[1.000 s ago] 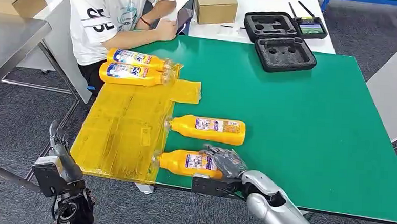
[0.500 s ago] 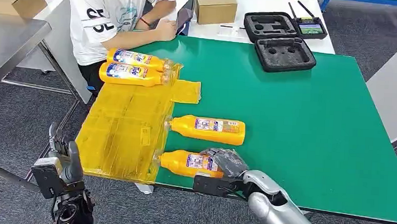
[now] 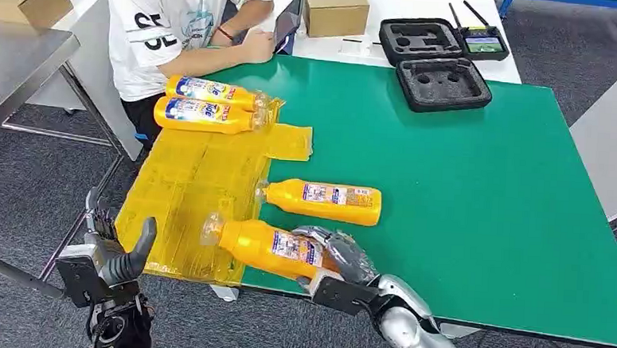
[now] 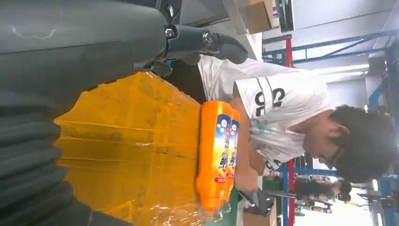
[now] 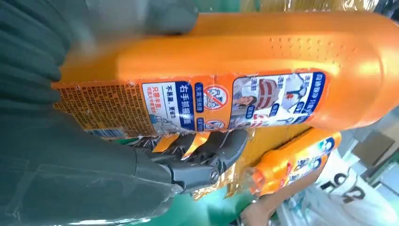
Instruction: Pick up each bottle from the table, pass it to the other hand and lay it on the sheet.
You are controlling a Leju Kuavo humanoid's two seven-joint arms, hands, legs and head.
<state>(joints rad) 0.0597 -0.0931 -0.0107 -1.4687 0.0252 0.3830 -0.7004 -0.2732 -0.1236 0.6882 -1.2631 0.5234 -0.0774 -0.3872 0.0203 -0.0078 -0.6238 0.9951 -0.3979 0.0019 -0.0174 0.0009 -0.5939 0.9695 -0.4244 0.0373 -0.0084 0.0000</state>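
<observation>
right hand (image 3: pixel 335 253) grips an orange bottle (image 3: pixel 266 247) at the table's (image 3: pixel 479 199) near edge, its neck tilted out over the yellow sheet (image 3: pixel 189 192).
its label carries small chinese print and a red no-sign; two sheet bottles (image 3: pixel 207 105) at the far end read "tide". a fourth bottle (image 3: pixel 324 200) lies on green just beside the sheet. left hand (image 3: pixel 117 258) hangs off the table's left, fingers apart, holding nothing. most of the sheet lies bare.
</observation>
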